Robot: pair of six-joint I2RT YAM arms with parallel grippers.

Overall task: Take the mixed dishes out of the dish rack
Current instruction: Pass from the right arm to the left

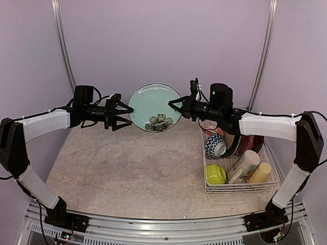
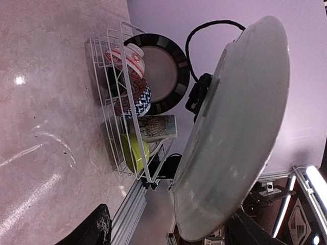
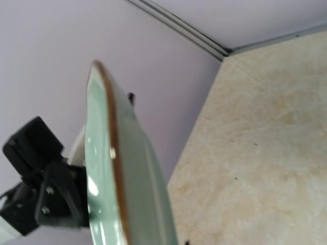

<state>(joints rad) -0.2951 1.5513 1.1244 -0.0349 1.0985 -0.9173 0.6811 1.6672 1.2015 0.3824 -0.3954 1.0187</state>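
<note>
A pale green plate (image 1: 153, 107) with a flower print hangs upright in the air above the back of the table. My right gripper (image 1: 174, 106) is shut on its right rim. My left gripper (image 1: 129, 118) stands open at the plate's left rim, its two fingers on either side of the edge. The left wrist view shows the plate's (image 2: 240, 127) grey underside; the right wrist view shows its brown-edged rim (image 3: 117, 178). The dish rack (image 1: 240, 190) sits at the right with a blue-chevron bowl (image 1: 214, 145), a lime-green bowl (image 1: 215, 174), a cream mug (image 1: 244, 166) and a yellow mug (image 1: 260, 172).
A dark red plate (image 1: 253, 143) and a black-rimmed plate (image 2: 163, 71) stand at the back of the rack, with a red-patterned bowl (image 2: 127, 56) beside them. Lilac walls close in the back and both sides. A metal rail (image 1: 153, 224) runs along the table's near edge.
</note>
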